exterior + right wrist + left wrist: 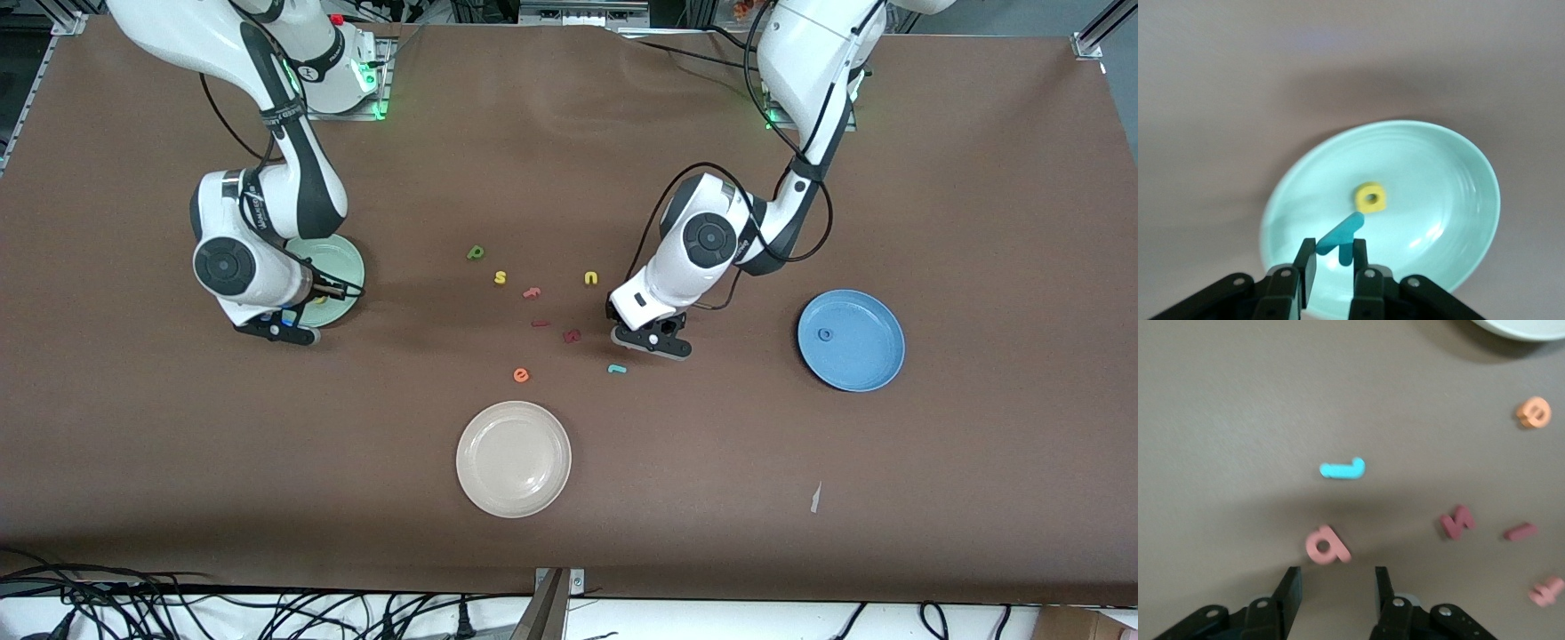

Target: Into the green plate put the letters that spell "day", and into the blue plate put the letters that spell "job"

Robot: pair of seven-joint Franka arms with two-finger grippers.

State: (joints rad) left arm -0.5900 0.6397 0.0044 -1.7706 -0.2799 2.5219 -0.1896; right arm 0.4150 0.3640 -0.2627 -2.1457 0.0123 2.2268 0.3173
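My right gripper [1333,244] hangs low over the green plate [1438,200], opening around the teal "y" [1341,237]. The yellow "d" [1370,198] lies in that plate. The dark green "a" [476,252] rests on the table toward the robots' bases. My left gripper [1335,583] is open just above the table, with the pinkish "b" [1327,545] lying right at its fingertips, not between them. The teal "j" [1342,469] lies a little nearer the front camera than that gripper [653,340]. The blue "o" [826,335] sits in the blue plate [867,364].
A cream plate [514,459] stands near the front edge. Loose letters lie mid-table: yellow "s" [500,277], yellow "u" [591,278], pink "f" [532,292], two dark red pieces [572,335], and an orange "e" [521,375].
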